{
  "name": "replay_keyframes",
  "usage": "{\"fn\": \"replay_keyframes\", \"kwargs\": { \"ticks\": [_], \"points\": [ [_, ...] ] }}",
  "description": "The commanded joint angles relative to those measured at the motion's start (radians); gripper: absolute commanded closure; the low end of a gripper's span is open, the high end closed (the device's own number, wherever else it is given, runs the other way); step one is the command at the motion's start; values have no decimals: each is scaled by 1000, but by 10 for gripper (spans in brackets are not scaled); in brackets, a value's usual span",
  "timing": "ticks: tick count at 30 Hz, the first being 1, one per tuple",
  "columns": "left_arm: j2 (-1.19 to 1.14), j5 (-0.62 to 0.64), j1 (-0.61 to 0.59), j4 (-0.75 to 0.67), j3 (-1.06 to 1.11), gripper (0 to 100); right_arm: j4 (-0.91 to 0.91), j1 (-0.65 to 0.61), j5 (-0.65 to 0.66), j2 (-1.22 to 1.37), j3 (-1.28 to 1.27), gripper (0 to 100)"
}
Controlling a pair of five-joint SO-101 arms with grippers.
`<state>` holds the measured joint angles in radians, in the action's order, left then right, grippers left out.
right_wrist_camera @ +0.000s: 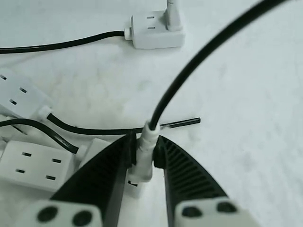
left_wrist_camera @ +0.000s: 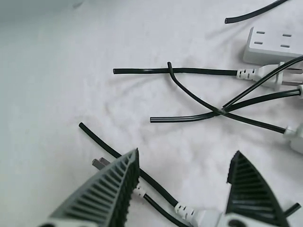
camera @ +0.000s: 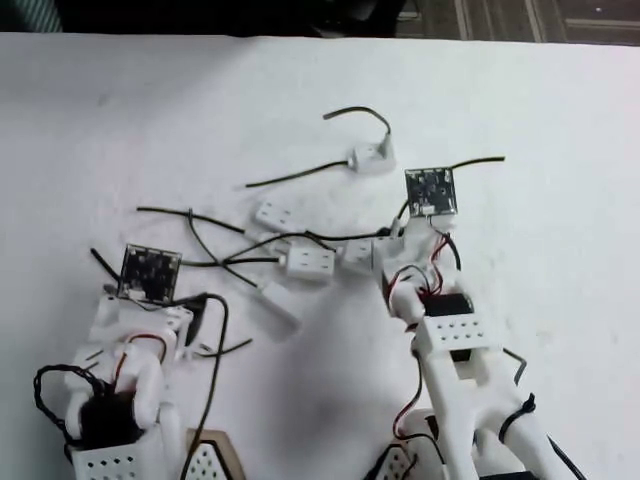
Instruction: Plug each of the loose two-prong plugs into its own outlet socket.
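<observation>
One plug (right_wrist_camera: 143,158) in right pincer (right_wrist_camera: 143,139)

robot arm (camera: 455,335): 2 | white outlet socket (camera: 308,262): 4 certain, plus a fifth white block (camera: 275,305) that may be one | two-prong plug (left_wrist_camera: 265,75): at least 4 | black cord (camera: 190,215): tangled, no sure count

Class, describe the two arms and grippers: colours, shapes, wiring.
The left arm and right arm are white plastic with rows of holes, red and black wires, and a square black board at the wrist. Their fingers are black, triangular, ribbed.
</observation>
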<state>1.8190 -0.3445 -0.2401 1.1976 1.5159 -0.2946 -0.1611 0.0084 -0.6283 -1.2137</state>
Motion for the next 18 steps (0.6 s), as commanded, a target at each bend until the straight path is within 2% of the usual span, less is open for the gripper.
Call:
{"fn": "replay_keyframes", "kwargs": {
  "ticks": [1, 8, 12, 18],
  "points": [
    [-1, 8, 4, 8, -5, 698, -7, 2, 12, 1, 6, 982],
    [-1, 6, 12, -17, -72, 698, -54, 88, 12, -12, 9, 982],
    [-28, -38, 122, 23, -169, 699, -101, 130, 8, -12, 9, 982],
    [-346, -38, 242, 3, -367, 699, -104, 177, 2, -12, 11, 982]
  ]
}}
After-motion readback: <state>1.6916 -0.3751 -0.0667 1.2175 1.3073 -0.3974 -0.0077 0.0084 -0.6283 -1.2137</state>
